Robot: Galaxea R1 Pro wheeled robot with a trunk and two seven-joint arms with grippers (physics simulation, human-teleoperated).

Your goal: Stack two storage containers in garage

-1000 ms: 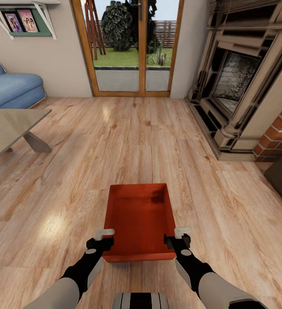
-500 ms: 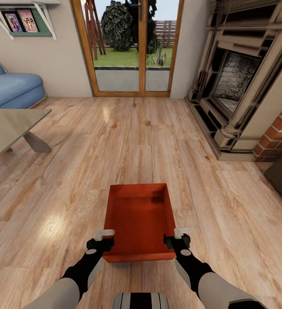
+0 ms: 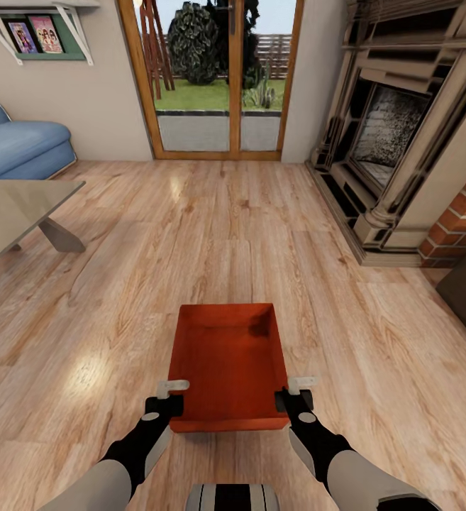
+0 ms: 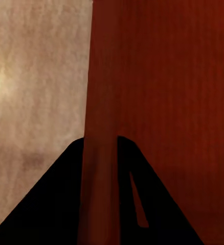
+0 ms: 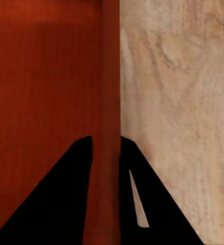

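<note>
Head view places one storage container [image 3: 227, 365] low in front of the robot, over the wood-plank floor [image 3: 190, 234] of the living room, with the left gripper [image 3: 166, 402] on its left wall and the right gripper [image 3: 294, 399] on its right wall, both near the robot-side end. Current step, as judged: the first container is in a two-arm hold and has not yet left for the garage. The next move calls for carrying it level, both arms moving together, while the base turns away from the glass doors [image 3: 211, 78] and fireplace [image 3: 389, 128]. Left wrist view and right wrist view confirm what the head view cannot: each gripper's jaws straddle a thin wall and are clamped on it.
</note>
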